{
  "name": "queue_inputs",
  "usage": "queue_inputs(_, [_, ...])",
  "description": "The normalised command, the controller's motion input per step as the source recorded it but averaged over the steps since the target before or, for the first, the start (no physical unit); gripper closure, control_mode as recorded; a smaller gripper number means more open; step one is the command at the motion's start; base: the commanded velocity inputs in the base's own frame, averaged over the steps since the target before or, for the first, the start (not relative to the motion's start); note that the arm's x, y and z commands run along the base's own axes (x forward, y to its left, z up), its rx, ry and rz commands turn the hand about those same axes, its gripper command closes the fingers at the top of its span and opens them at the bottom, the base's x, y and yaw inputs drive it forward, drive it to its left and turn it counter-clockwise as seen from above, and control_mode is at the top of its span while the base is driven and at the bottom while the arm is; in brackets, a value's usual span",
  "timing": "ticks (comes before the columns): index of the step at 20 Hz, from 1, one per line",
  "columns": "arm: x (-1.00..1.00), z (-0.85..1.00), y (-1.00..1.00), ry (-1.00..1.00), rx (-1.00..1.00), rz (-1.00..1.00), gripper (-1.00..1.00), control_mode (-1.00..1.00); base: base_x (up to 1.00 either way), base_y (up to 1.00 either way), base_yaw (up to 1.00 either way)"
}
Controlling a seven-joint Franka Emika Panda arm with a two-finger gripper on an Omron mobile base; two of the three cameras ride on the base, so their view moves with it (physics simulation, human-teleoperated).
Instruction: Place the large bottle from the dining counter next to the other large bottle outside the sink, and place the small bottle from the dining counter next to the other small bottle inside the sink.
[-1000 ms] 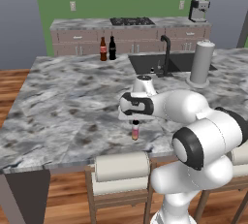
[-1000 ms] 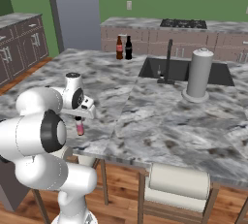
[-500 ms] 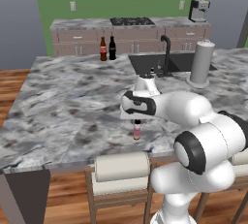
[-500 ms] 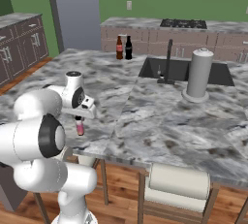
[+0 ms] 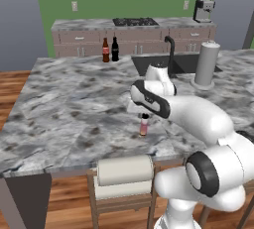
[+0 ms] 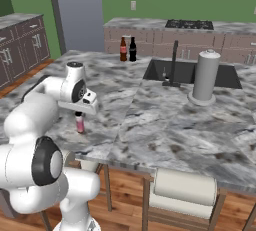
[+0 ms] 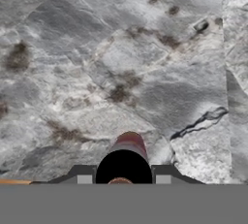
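Observation:
My gripper (image 5: 144, 117) (image 6: 78, 115) (image 7: 124, 178) is shut on the small bottle (image 5: 144, 126) (image 6: 79, 123) (image 7: 129, 143), a pinkish-red bottle with a dark cap, held upright near the front edge of the dining counter (image 5: 69, 109) (image 6: 165, 125). Its base is at or just above the stone. The large bottle (image 5: 105, 50) (image 6: 122, 50), brown with a red label, stands beside the other large bottle (image 5: 115, 49) (image 6: 133, 49), all dark, at the counter's far edge left of the sink (image 5: 149, 64) (image 6: 155, 70). The other small bottle is hidden.
A black curved faucet (image 5: 171, 54) (image 6: 174, 62) rises at the sink. A grey paper-towel roll (image 5: 206, 64) (image 6: 205, 77) stands to its right. Pale-cushioned stools (image 5: 124, 173) (image 6: 185, 187) sit under the counter's front edge. Cabinets and a stove line the back wall.
The jaws have closed tighter on the small bottle. The hand and the bottle appear to have risen slightly; the two large bottles have stayed put.

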Motion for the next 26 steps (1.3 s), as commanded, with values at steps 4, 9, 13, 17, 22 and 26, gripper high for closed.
queue_inputs(4, [-0.39, 0.42, 0.0, 0.0, 0.0, 0.0, 1.0, -1.0, 0.0, 0.0, 0.0])
queue_inputs(9, [-0.69, 0.32, -0.11, 0.0, 0.0, 0.0, 1.0, -1.0, 0.0, 0.0, 0.0])
queue_inputs(13, [-0.55, 0.37, -0.31, 0.0, 0.0, 0.0, 1.0, -1.0, 0.0, 0.0, 0.0])
queue_inputs(17, [-0.29, 0.46, -0.57, 0.0, 0.03, 0.01, 1.0, -1.0, 0.0, 0.0, 0.0])
queue_inputs(22, [-0.38, 0.33, -0.48, 0.0, 0.01, 0.06, 1.0, -1.0, 0.0, 0.0, 0.0])
queue_inputs(26, [-0.73, 0.16, -0.17, -0.1, 0.0, 0.1, 1.0, -1.0, 0.0, 0.0, 0.0])
